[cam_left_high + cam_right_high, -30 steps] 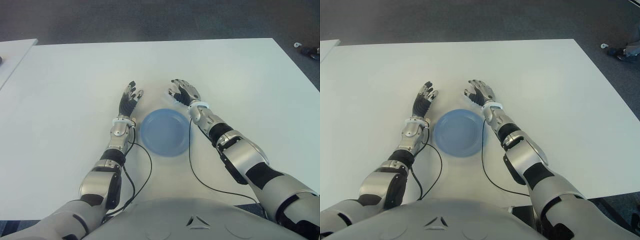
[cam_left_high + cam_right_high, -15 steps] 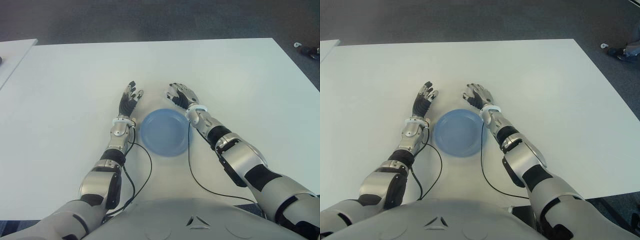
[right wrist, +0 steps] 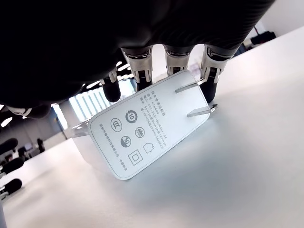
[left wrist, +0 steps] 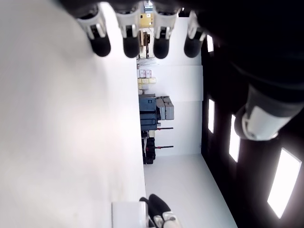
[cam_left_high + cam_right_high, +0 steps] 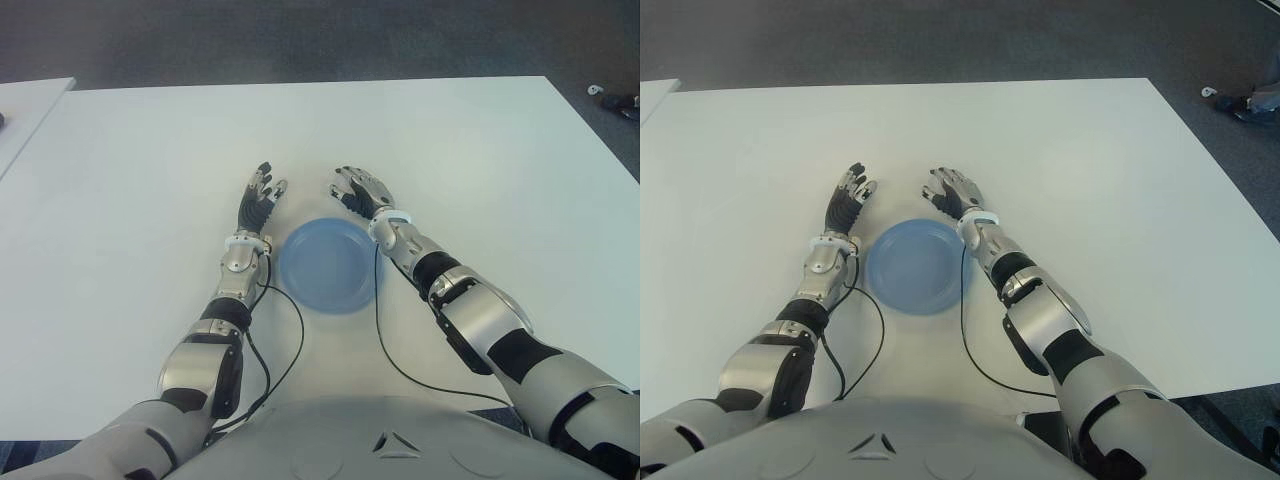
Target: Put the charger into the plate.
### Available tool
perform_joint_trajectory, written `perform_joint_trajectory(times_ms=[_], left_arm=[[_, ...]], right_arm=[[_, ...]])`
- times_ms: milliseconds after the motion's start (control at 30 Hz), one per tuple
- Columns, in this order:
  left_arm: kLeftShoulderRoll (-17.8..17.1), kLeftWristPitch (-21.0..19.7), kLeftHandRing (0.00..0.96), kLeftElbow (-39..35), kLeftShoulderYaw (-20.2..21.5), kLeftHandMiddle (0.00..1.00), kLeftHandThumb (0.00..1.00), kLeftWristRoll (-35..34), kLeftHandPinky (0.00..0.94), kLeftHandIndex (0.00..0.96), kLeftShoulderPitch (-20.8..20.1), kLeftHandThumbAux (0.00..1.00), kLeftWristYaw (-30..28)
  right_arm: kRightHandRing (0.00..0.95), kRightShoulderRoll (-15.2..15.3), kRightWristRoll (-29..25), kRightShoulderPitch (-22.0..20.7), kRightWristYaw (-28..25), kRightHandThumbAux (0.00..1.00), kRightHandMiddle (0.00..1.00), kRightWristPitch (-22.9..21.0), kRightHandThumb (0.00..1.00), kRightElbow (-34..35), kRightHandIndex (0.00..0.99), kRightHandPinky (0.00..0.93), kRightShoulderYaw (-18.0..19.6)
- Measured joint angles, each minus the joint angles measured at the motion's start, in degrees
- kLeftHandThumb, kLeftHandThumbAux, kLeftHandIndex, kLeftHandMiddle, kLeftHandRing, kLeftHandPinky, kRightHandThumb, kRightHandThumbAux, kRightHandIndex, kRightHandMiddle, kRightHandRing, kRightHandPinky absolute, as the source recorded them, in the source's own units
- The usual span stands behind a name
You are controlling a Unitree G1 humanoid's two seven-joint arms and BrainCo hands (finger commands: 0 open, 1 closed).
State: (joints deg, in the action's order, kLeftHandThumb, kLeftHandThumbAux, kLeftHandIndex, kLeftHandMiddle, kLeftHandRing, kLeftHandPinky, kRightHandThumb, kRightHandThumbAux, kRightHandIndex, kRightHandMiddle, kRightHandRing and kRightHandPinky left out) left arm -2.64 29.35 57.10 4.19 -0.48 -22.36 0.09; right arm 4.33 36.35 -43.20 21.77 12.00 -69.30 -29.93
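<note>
Cupping the charger (image 3: 151,127) loosely, right robot hand (image 5: 360,190) beyond plate (image 5: 328,266) rim.

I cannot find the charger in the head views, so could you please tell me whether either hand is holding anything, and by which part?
The right hand covers the white charger, fingertips along its far edge by the prongs; a closed grasp cannot be told. The left hand holds nothing.

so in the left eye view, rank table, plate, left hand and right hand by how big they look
1. table, by far
2. plate
3. left hand and right hand: about alike, so no ranking. The charger under the right hand shows only in the wrist views.
</note>
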Motion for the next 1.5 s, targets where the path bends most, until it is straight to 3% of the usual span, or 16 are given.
perform_joint_trajectory(times_ms=[1500], left_arm=[[0.3,-1.3,0.003,-3.7,0.1,0.006,0.076,-0.7,0.026,0.0,2.1,0.555,-1.9]], right_arm=[[0.0,0.2,0.3,0.2,0.8,0.12,0.0,0.7,0.35,-3.2,0.0,0.0,-0.2]])
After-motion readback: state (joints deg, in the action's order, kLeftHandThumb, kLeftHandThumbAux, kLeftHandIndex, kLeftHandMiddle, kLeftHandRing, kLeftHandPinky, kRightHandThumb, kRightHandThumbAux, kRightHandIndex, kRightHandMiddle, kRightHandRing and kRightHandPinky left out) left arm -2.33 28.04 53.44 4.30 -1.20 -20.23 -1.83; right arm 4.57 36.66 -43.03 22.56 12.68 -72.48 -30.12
